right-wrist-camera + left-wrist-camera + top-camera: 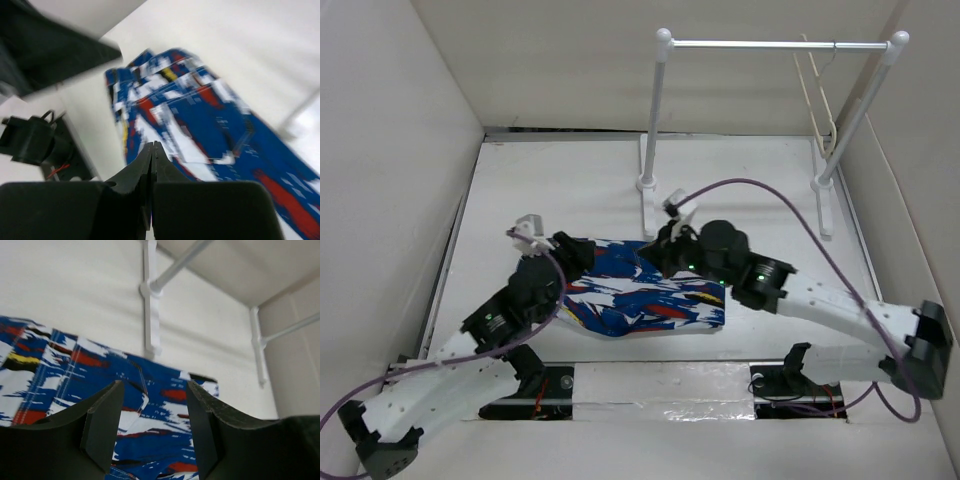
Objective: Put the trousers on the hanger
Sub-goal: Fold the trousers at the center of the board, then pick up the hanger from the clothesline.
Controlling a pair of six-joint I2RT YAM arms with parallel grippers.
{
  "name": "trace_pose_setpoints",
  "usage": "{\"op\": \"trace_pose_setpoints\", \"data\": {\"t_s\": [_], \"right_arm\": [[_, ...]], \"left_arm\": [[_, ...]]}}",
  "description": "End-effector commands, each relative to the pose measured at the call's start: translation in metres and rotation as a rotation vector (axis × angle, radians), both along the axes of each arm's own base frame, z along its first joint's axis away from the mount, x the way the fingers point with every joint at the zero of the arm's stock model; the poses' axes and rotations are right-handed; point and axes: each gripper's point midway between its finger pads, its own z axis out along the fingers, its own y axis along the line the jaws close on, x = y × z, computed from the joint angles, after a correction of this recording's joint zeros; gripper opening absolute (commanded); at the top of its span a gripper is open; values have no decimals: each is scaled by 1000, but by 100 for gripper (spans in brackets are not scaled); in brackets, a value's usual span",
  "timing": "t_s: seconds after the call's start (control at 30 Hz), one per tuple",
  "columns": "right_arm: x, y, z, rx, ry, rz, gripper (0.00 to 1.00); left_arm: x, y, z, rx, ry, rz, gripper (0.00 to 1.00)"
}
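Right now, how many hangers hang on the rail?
1: a cream hanger at the rail's right end, near the right post; seen edge-on, so another could hide behind it.

My left arm (450, 365): white link shells with rows of small holes, black round joint housings, black block at the base, at 7 o'clock in the top view. My right arm (840, 305) is the same build, with its base block at 4 o'clock. Small green lights glow on the black motors. A purple cable (745, 181) runs off each arm. My left gripper (154, 387) has matte black wedge fingers with grainy inner faces. My right gripper (152, 147) has the same black fingers. From above, both tips carry white parts.
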Motion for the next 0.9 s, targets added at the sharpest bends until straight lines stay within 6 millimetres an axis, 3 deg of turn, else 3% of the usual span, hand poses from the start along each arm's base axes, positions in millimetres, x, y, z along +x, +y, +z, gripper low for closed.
{"op": "trace_pose_setpoints", "data": {"t_s": [0.0,0.03,0.07,0.1,0.13,0.17,0.2,0.27,0.4,0.43,0.47,0.5,0.53,0.57,0.6,0.63,0.67,0.73,0.77,0.83,0.87], "right_arm": [[25,-58,24,61,-70,-175,0],[26,-72,41,86,-104,-189,0],[20,-93,66,126,-148,-209,0],[29,-116,77,114,-182,-266,0],[32,-134,102,143,-216,-320,0],[33,-150,107,123,-219,-351,0],[36,-175,125,134,-272,-410,0],[36,-200,147,140,-312,-461,0],[43,-263,183,105,-390,-659,0],[50,-281,190,88,-412,-721,0],[53,-288,194,71,-426,-735,0],[54,-295,214,70,-464,-742,0],[71,-300,207,15,-426,-736,0],[75,-302,215,8,-428,-716,1],[73,-306,242,23,-473,-710,2],[78,-307,247,22,-478,-695,5],[101,-324,244,0,-457,-749,14],[117,-331,245,-3,-429,-743,24],[127,-335,239,-6,-409,-738,34],[145,-347,218,12,-341,-741,41],[150,-351,218,24,-354,-751,49]], "left_arm": [[10,-44,-13,-56,2,-126,49],[12,-58,-32,-19,45,-176,48],[13,-70,-30,-34,28,-213,45],[15,-77,-32,-32,29,-232,43],[13,-93,-43,-6,53,-275,40],[13,-105,-40,0,34,-311,34],[12,-114,-42,16,31,-337,32],[4,-143,-48,59,39,-412,28],[-15,-185,-73,125,71,-494,21],[-19,-195,-87,153,95,-517,18],[-22,-202,-91,157,99,-531,13],[-32,-210,-96,164,105,-559,10],[-34,-214,-106,178,122,-551,8],[-38,-217,-110,178,126,-554,3],[-46,-221,-112,180,126,-568,2],[-48,-221,-119,191,135,-565,2],[-48,-220,-122,195,133,-547,2],[-50,-216,-134,203,154,-543,1],[-51,-218,-134,185,149,-552,1],[-54,-221,-146,191,163,-574,1],[-57,-225,-149,188,173,-597,0]]}}
